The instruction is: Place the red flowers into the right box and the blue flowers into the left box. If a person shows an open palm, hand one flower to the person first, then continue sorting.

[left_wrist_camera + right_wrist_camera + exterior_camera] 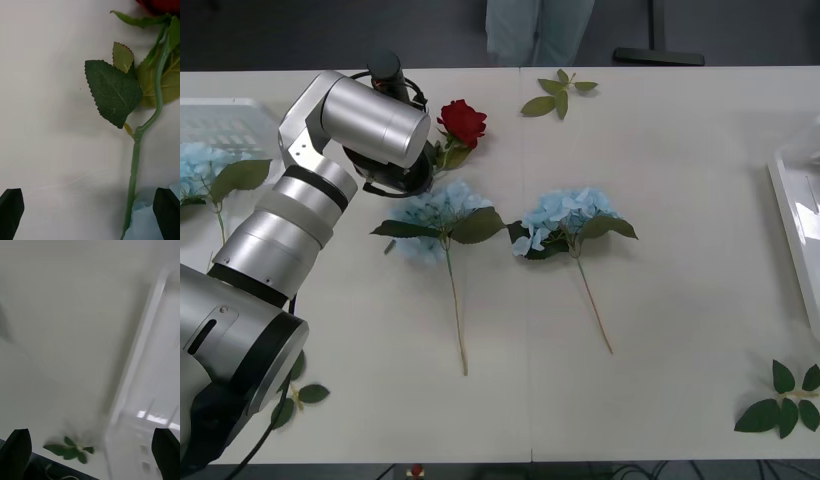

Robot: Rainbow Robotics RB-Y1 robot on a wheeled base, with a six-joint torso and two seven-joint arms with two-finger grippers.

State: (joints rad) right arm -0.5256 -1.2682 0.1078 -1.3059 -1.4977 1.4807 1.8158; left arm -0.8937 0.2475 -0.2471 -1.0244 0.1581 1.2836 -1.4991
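No brand, label or readable writing appeared on anything. In the front view the left arm reached out over the white worktop [660,150], its wrist hanging above the stem of the one red flower [463,121], whose head lay at about 1 o'clock from the wrist. The left wrist view showed the left gripper [90,213] open, its two black fingertips [11,210] wide apart at the corners, holding nothing; the green stem ran between them, nearer one fingertip than the other, and a bit of pale blue petal lay just beside that nearer fingertip. Two blue flowers lay mid-worktop, the nearer one [437,215] at about 5 o'clock from the wrist and just beside it, the other [568,220] at 3 o'clock of the first. A third blue flower [202,168] lay in the left box [225,118] at the 9 o'clock edge. The right box [800,235] sat at the 3 o'clock edge. Loose leaf sprigs lay at 12 o'clock [558,92], at 5 o'clock [784,400] and near the robot's base [298,392]. The right gripper [90,453] was open too, empty, over bare worktop beside the right box's rim [150,333].
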